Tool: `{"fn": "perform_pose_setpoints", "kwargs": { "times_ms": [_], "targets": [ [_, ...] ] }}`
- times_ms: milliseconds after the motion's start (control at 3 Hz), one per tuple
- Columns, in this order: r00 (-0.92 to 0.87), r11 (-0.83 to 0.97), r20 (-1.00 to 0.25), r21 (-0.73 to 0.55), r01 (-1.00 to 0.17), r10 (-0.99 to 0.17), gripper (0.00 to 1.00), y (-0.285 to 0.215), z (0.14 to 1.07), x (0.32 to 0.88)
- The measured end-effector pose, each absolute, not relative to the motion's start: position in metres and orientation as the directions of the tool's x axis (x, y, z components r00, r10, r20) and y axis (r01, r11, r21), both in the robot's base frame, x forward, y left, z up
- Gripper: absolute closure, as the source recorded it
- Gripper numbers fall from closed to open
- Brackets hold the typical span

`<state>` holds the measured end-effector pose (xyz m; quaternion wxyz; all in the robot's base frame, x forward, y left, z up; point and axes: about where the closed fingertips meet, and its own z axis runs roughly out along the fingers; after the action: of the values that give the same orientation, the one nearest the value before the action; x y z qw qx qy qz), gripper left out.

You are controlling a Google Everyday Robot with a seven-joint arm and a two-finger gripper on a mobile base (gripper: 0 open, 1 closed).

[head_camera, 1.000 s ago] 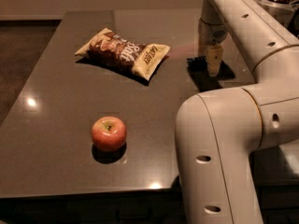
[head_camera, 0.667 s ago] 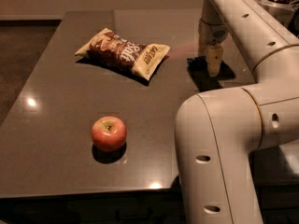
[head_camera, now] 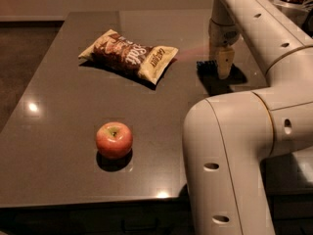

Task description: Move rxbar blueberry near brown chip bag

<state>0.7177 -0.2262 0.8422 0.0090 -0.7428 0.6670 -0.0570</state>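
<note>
Tabletop (head_camera: 63, 146) first: dark, glossy and flat, with bare room enough to carry or slide a small thing across. Next in bulk, white arm (head_camera: 230, 146), elbow looming in the near right foreground, reaching up and over to come down on the far right part of the surface. Bent that way, by the look of it, to bring the tool straight down from above. Then brown chip bag (head_camera: 128, 56), lying flat and crinkled at the far left centre, slanted, cream end turned towards the arm; untouched, serving as the destination. Smaller, apple (head_camera: 114, 140), upright near the front edge, well apart from everything else and no part of the job. Smaller again, gripper (head_camera: 224, 71), pointing down just right of the bag's end, tip at or very near the surface. Cannot tell how far open, nor whether holding anything. Last, rxbar blueberry (head_camera: 205, 65), dark and flat on the table, just beside the gripper's tip on the bag side, a short gap off the cream end. Kept low, probably, to take or set down the bar from above; impossible to say which.
</note>
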Motion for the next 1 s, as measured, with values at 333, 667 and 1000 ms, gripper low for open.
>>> {"fn": "perform_pose_setpoints", "kwargs": {
  "times_ms": [333, 667, 1000],
  "targets": [
    [0.102, -0.109, 0.073, -0.089, -0.990, -0.992, 0.50, -0.2268, 0.8433, 0.7172],
    [0.101, -0.108, 0.074, -0.090, -0.990, -0.992, 0.51, -0.2270, 0.8444, 0.7168],
    [0.100, -0.107, 0.073, -0.090, -0.990, -0.992, 0.52, -0.2270, 0.8456, 0.7163]
  ]
}}
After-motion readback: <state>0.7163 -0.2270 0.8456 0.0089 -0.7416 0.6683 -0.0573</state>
